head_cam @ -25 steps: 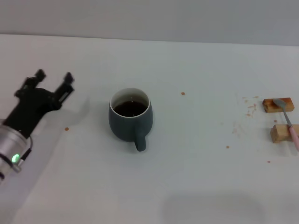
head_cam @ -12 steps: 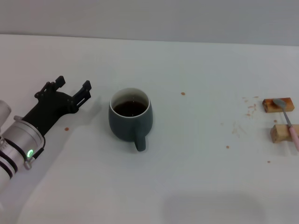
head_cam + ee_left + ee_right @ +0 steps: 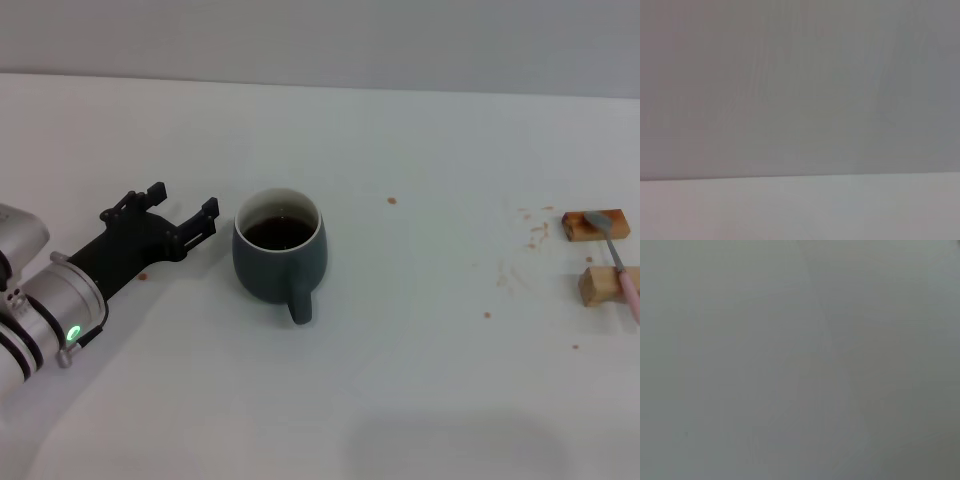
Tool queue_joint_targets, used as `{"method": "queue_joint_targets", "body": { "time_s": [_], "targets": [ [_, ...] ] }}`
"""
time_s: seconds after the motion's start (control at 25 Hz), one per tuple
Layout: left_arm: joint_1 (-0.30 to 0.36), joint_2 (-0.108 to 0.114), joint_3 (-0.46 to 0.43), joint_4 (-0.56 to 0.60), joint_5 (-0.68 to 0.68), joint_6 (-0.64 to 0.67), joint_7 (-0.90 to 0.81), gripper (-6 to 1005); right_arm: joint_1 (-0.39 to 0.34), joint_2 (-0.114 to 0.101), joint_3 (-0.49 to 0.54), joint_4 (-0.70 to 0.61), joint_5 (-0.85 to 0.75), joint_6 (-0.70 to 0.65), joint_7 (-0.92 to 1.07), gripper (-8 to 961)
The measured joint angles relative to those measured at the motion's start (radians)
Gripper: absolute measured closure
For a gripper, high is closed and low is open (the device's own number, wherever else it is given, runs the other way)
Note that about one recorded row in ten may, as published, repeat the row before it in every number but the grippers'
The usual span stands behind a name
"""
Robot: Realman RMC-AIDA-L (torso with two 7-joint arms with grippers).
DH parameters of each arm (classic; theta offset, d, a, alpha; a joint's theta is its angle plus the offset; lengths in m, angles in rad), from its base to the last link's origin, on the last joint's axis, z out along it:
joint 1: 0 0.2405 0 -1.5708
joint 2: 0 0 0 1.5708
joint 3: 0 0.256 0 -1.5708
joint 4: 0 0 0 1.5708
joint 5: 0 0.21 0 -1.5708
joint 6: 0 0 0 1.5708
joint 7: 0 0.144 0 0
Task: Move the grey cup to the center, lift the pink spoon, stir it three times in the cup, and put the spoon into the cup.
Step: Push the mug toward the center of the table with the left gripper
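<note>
The grey cup (image 3: pixel 280 257) stands upright left of the table's middle, dark liquid inside, its handle toward me. My left gripper (image 3: pixel 184 212) is open and empty, low over the table just left of the cup, fingertips close to its side but apart from it. The pink spoon (image 3: pixel 619 265) lies at the far right edge, its metal bowl on one wooden block and its pink handle across another. My right gripper is out of view. Both wrist views show only plain grey surface.
Two small brown wooden blocks (image 3: pixel 595 224) (image 3: pixel 600 285) sit at the far right under the spoon. Small reddish crumbs (image 3: pixel 391 200) dot the white table (image 3: pixel 420 380). A grey wall runs along the table's far edge.
My left gripper has moved right and toward the cup, from the far left of the table to just beside the cup's left side. Cup and spoon have not moved.
</note>
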Motion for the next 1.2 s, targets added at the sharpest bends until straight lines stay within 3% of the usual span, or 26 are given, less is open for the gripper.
{"method": "queue_joint_targets", "body": {
  "time_s": [0.6,1.2],
  "targets": [
    [-0.022,-0.003,0.056,-0.013,0.013,0.000,-0.027,170,-0.009,0.000,0.001,-0.006,0.000,-0.009,0.040,521],
    [-0.057,-0.038,0.142,-0.037,0.035,0.003,-0.080,170,-0.013,0.000,0.010,-0.013,0.000,0.002,0.042,520]
  ]
}}
